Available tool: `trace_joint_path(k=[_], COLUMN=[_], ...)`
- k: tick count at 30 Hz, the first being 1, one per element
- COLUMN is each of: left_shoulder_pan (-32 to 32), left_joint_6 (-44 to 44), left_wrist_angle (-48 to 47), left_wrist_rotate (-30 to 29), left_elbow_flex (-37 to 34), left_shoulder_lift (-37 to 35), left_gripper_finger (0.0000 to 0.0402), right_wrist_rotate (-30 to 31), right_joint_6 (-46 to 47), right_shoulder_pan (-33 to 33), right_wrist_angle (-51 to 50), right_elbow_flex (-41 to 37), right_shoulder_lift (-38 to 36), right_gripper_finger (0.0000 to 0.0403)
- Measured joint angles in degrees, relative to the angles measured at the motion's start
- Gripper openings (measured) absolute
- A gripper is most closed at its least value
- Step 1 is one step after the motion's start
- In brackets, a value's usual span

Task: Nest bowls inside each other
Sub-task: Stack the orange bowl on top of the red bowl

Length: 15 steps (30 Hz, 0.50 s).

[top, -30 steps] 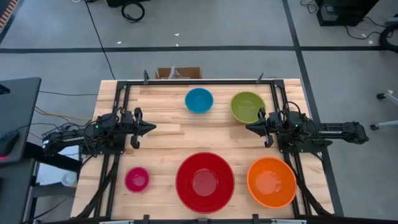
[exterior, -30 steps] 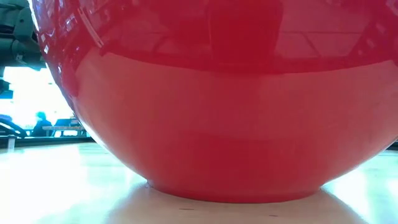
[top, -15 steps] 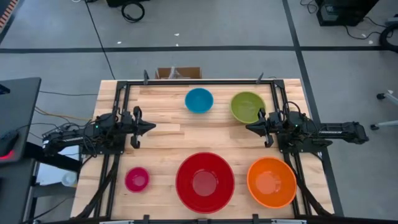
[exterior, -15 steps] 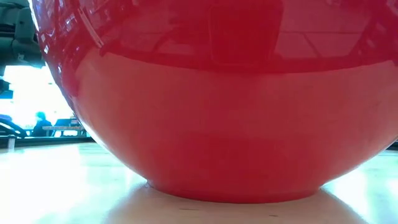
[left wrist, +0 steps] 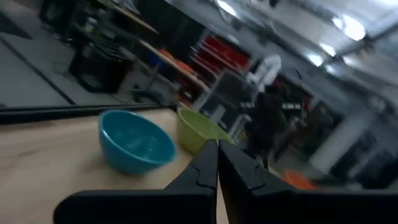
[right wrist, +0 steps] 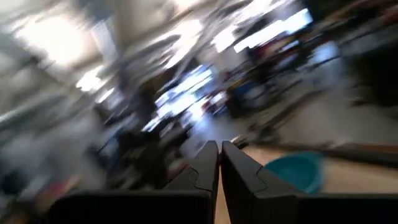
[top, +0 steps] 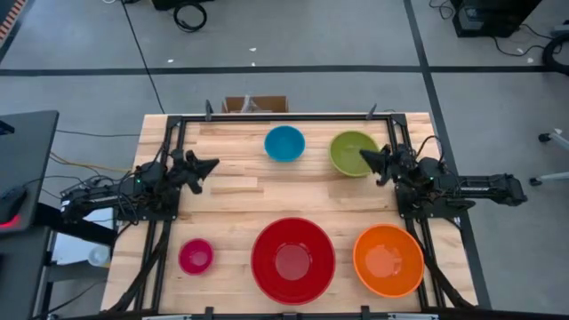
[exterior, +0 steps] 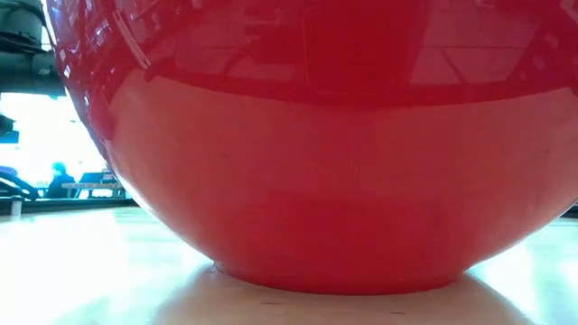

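Note:
Five bowls stand apart on their bases on the wooden table. The blue bowl (top: 284,143) and the olive-green bowl (top: 353,152) are at the far side. The pink bowl (top: 195,256), the red bowl (top: 292,260) and the orange bowl (top: 388,260) line the near edge. The red bowl (exterior: 316,181) fills the low view. My left gripper (top: 212,164) (left wrist: 217,146) is shut and empty at the table's left, pointing at the blue bowl (left wrist: 137,142). My right gripper (top: 363,156) (right wrist: 219,146) is shut and empty, its tip above the green bowl's right rim.
A black frame (top: 267,118) runs along the far edge and both sides of the table. A small cardboard box (top: 255,104) sits just behind the far edge. Bare wood (top: 284,191) lies between the two rows of bowls.
Both grippers have swung their tips toward the table's far edge and rolled at the wrist, staying shut. The right tip now stands over the green bowl's rim. No bowl has moved.

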<state>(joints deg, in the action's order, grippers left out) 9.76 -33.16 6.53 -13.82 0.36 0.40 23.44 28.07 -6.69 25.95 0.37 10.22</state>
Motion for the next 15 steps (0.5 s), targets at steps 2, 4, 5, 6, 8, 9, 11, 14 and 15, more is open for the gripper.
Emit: trace_joint_path(k=[2, 4, 5, 6, 8, 9, 11, 14, 15], left_shoulder_pan=[0.0, -0.5, -0.7, -1.0, -1.4, -1.3, -0.9, 0.4, 0.7], left_joint_6=[-4.2, -8.4, -9.4, -10.1, -10.9, -11.8, -14.2, -16.7, -16.9], left_wrist_angle=[1.7, 3.6, 4.0, 4.1, 3.8, 3.6, 2.9, 2.7, 2.7], left_wrist_rotate=[-0.2, 1.0, 1.5, 1.6, 1.3, 0.5, -1.7, -1.9, -1.9], left_elbow_flex=[0.0, 0.0, 0.0, 0.0, 0.0, 0.0, 0.0, 0.0, 0.1], left_shoulder_lift=[0.0, 0.0, 0.0, 0.0, 0.1, 0.6, 1.8, 4.3, 5.1], left_gripper_finger=[0.0016, 0.0016, 0.0016, 0.0016, 0.0016, 0.0016, 0.0019, 0.0036, 0.0045], right_wrist_rotate=[7.4, 11.3, 11.5, 11.3, 9.9, 9.6, 8.2, 7.0, 7.2], right_joint_6=[2.2, 3.2, 3.5, 4.1, 7.3, 8.8, 9.1, 3.3, 1.2], right_shoulder_pan=[-0.5, -1.5, -2.0, -2.6, -3.7, -4.1, -4.9, -6.1, -6.7], right_wrist_angle=[1.0, 0.1, -0.5, -0.8, -0.8, -0.7, -0.7, -0.2, -0.1], right_elbow_flex=[0.0, 0.0, 0.0, 0.0, 0.0, 0.1, 1.4, 5.4, 6.9], right_shoulder_lift=[0.0, 0.2, 0.4, 1.0, 2.4, 3.3, 5.3, 8.9, 10.4], right_gripper_finger=[0.0027, 0.0027, 0.0027, 0.0027, 0.0027, 0.0027, 0.0027, 0.0027, 0.0027])
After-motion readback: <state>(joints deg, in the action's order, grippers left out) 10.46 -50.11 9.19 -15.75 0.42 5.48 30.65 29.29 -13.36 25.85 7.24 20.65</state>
